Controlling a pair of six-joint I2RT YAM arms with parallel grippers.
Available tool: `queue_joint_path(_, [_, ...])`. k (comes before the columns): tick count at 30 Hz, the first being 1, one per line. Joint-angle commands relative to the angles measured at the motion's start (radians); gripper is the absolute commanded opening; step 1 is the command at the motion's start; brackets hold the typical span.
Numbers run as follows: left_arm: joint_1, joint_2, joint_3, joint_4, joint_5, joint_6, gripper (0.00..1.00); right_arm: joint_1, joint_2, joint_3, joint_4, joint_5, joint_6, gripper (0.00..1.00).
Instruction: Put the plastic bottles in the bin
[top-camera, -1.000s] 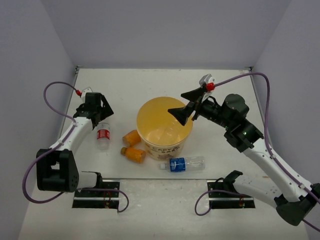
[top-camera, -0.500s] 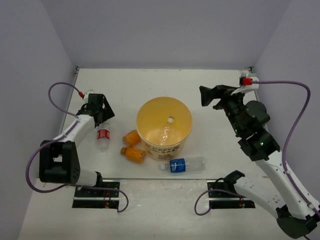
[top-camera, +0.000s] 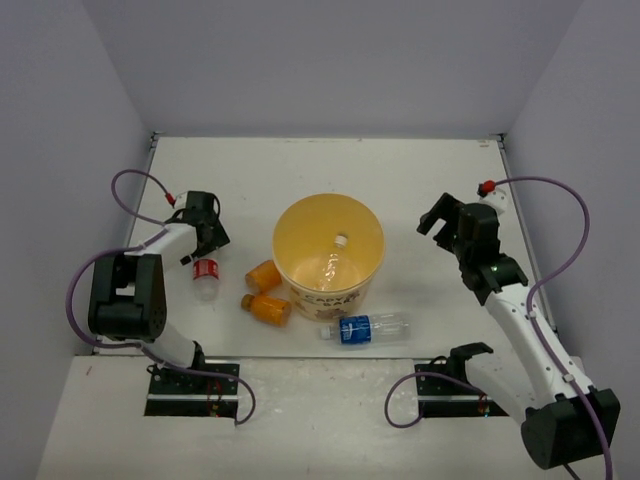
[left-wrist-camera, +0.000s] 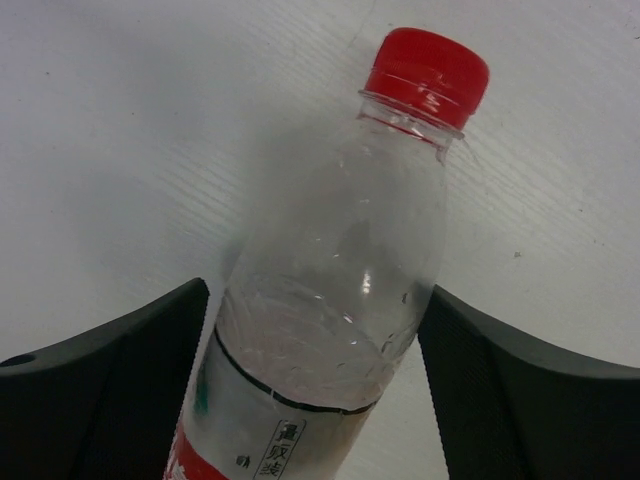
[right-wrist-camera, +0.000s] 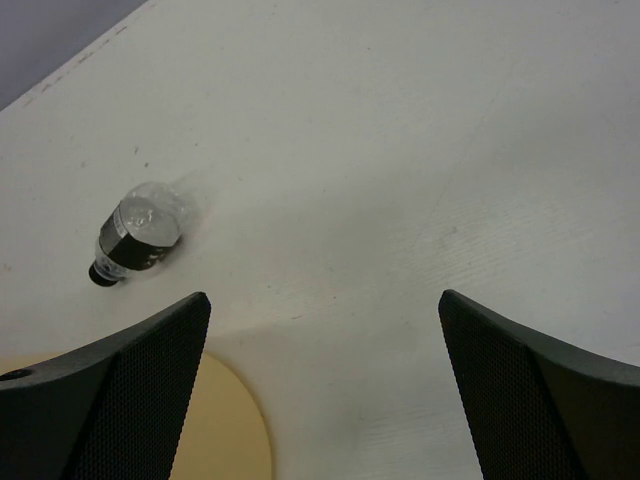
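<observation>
The yellow-orange bin (top-camera: 296, 238) stands mid-table with the clear unlabelled bottle (top-camera: 331, 262) lying inside. The red-capped bottle (top-camera: 205, 276) lies left of it. My left gripper (top-camera: 203, 243) is open, and its fingers (left-wrist-camera: 110, 385) straddle that bottle's clear shoulder (left-wrist-camera: 340, 280) below the red cap (left-wrist-camera: 427, 64). Two orange bottles (top-camera: 264, 274) (top-camera: 266, 309) lie at the bin's left foot. The blue-label bottle (top-camera: 366, 327) lies in front of the bin. My right gripper (top-camera: 440, 222) is open and empty, right of the bin. Its wrist view shows the bin's rim (right-wrist-camera: 225, 440) and a clear bottle with a dark band (right-wrist-camera: 140, 235).
Grey walls close in the table at the back and on both sides. Purple cables (top-camera: 130, 190) loop from each arm. The arm bases (top-camera: 195, 385) sit on black plates at the near edge.
My right gripper has drawn back from above the bin to the right, and the clear unlabelled bottle now lies in the bin. My left gripper has moved down over the red-capped bottle.
</observation>
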Motion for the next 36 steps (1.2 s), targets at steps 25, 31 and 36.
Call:
queue_joint_path(25, [0.006, -0.397, 0.198, -0.128, 0.024, -0.04, 0.0, -0.032, -0.033, -0.075, 0.014, 0.024, 0.008, 0.99])
queue_joint_path(31, [-0.165, -0.585, 0.327, -0.041, 0.041, 0.022, 0.0, -0.032, -0.093, -0.108, 0.024, 0.039, 0.007, 0.99])
queue_joint_path(36, [-0.26, -0.669, 0.352, 0.172, 0.259, 0.102, 0.0, -0.032, -0.123, -0.127, 0.061, -0.027, 0.009, 0.99])
